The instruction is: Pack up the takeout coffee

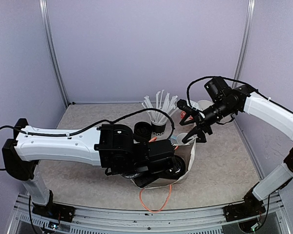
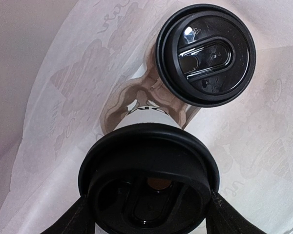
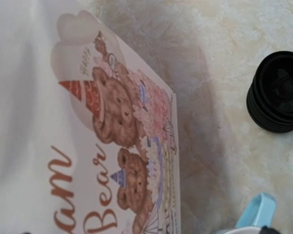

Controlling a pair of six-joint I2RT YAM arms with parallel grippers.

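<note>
Left arm (image 1: 53,145): white shell links joined by blocky black motor housings, a black cable (image 1: 88,127) running along the top (small dark screws dot the shell). Right arm (image 1: 271,109): the same white links and black joints, with a thin cable loop (image 1: 193,84) near the wrist. Left gripper (image 2: 149,214) and right gripper (image 1: 196,136): matte black fingers.

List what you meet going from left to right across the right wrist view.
bear-printed paper bag → bare tabletop → stack of black lids
</note>
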